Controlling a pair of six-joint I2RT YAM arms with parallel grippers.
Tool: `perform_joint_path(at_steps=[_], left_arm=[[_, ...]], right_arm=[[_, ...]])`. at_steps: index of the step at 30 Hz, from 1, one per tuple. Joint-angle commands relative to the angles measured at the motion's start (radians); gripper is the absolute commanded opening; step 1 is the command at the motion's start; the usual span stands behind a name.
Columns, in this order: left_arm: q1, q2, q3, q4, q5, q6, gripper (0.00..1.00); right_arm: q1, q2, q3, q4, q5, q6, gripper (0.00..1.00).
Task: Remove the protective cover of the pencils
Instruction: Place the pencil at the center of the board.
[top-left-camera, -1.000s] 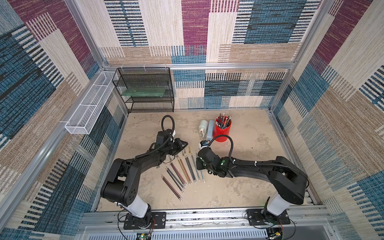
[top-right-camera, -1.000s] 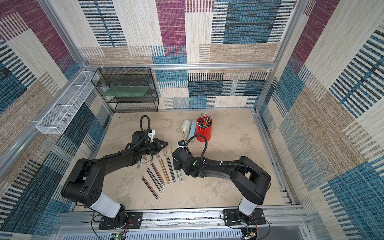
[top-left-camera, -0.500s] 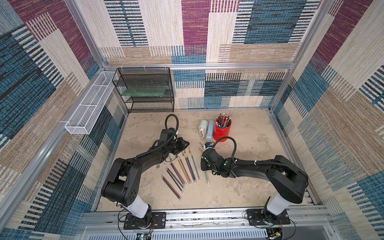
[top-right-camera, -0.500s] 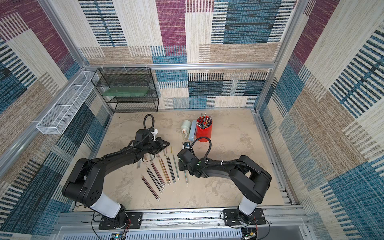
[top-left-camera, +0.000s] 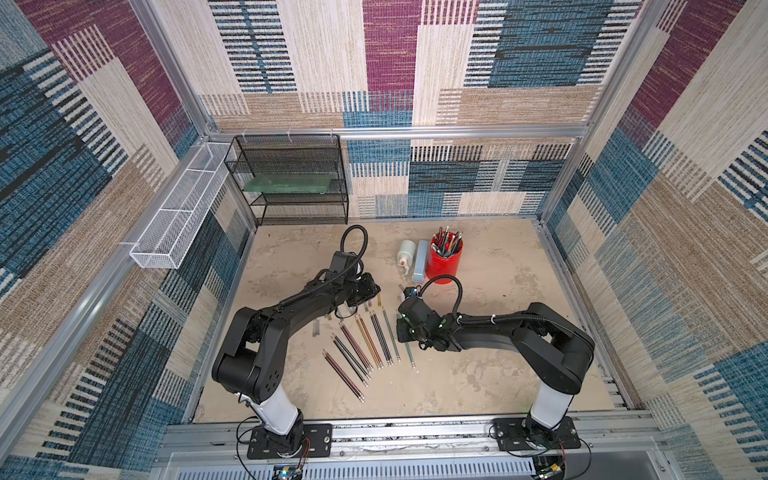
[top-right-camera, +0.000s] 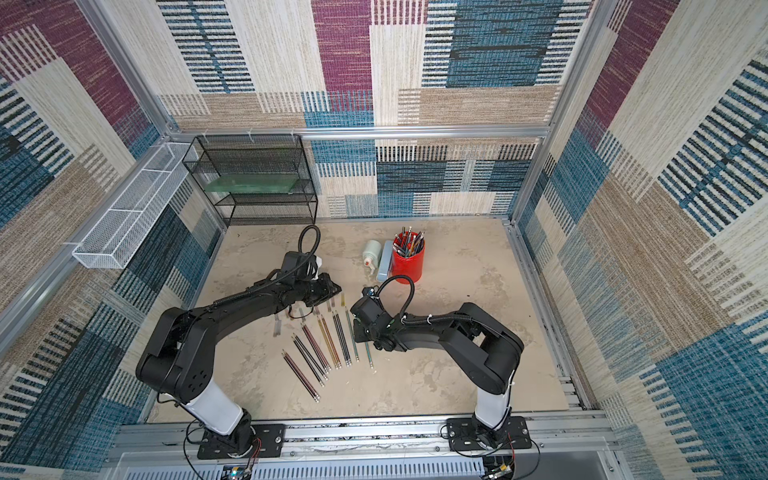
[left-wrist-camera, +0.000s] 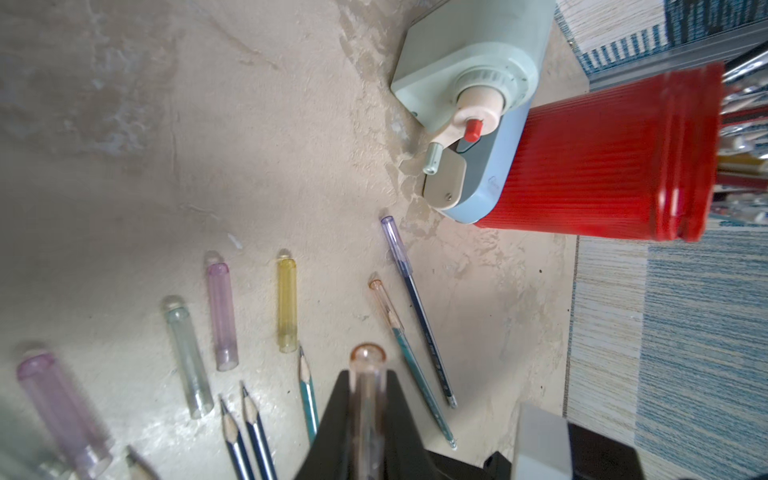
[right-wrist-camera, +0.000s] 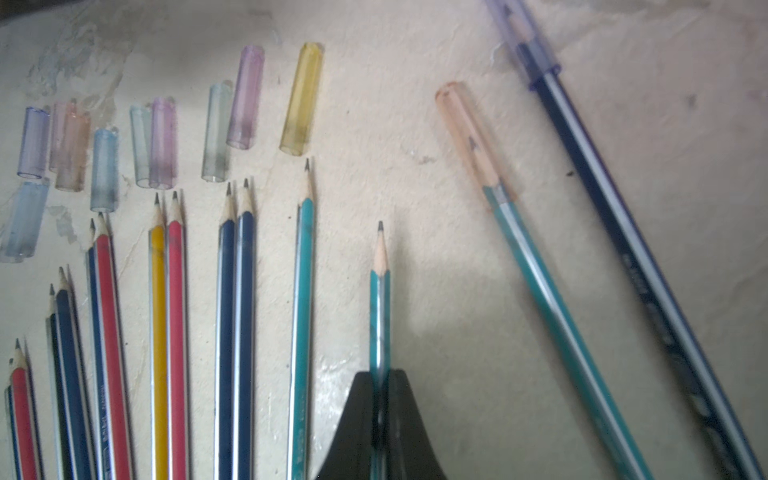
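— Holding anything, the left gripper?
— Yes. In the left wrist view its jaws are pressed on a clear orange-tinted cap, and the rounded end sticks out past the fingertips. The cap is blurred, so what is inside cannot be read.
— And the right gripper?
— Its jaws are closed on a teal pencil, gripped on the shaft w/ the bare sharpened tip pointing away from the wrist. Whether this pencil touches the table cannot be told.
— Where are the pencils?
— They are fanned out on the table btw. the two arms, approx. mid-table. The tips are bare and the shafts are maroon, gold, dark and teal.
— The taken-off covers?
— The loose caps lie just past the tips, apart from them, in purple, yellow, pale blue and pink tints.
— Any pencil w/ the cover still on?
— Two. A second teal pencil is under an orange cap and a dark blue pencil is under a purple cap. They lie slanted, side by side, and the held pencil is btw. them and the fan.
— Other things?
— A red cup full of pens is at the back of the table, w/ a pale blue case touching it.
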Motion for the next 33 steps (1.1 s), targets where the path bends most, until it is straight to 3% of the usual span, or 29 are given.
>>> perform_joint_path(at_steps=[1, 21, 33], left_arm=[[-0.005, 0.033, 0.040, -0.067, -0.011, 0.052, 0.00], [-0.050, 0.142, 0.192, -0.197, -0.077, 0.149, 0.00], [-0.073, 0.204, 0.261, -0.277, -0.099, 0.163, 0.00]], right_arm=[[-0.001, 0.011, 0.012, 0.031, -0.015, -0.006, 0.00], [-0.005, 0.079, 0.106, 0.022, -0.057, -0.009, 0.04], [-0.008, 0.088, 0.119, 0.014, -0.063, -0.007, 0.14]])
